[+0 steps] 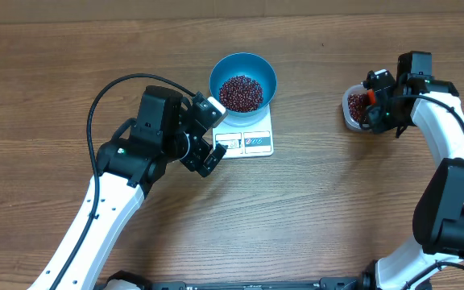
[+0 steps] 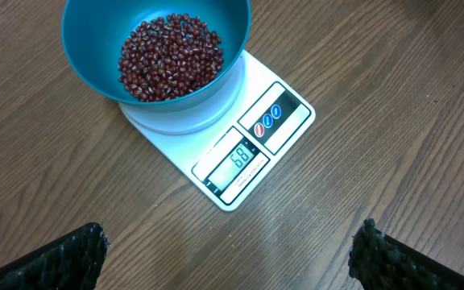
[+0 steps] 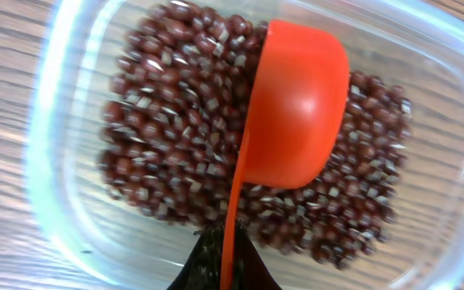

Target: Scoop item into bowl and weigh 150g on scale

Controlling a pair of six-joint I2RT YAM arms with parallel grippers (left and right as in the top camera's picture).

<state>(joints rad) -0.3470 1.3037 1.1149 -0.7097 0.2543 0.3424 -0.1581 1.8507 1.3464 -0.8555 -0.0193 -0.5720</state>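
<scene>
The right jaws, pinching the handle of an orange scoop (image 3: 296,105), dig it into a clear tub (image 3: 59,121) of beans (image 3: 167,145) to gather a load; the left jaws hang spread wide near the scale (image 2: 284,113), where the blue bowl (image 2: 87,48) sits part-filled so its weight registers.

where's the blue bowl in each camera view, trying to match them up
Overhead: the bowl is at top centre, sitting on the scale.
Left wrist: the bowl is at top left, cut off by the top edge, on the scale.
Right wrist: not in it; only a clear tub of beans with an orange scoop.
Shared landmark: the white scale under the bowl, in the overhead and left wrist views.
</scene>
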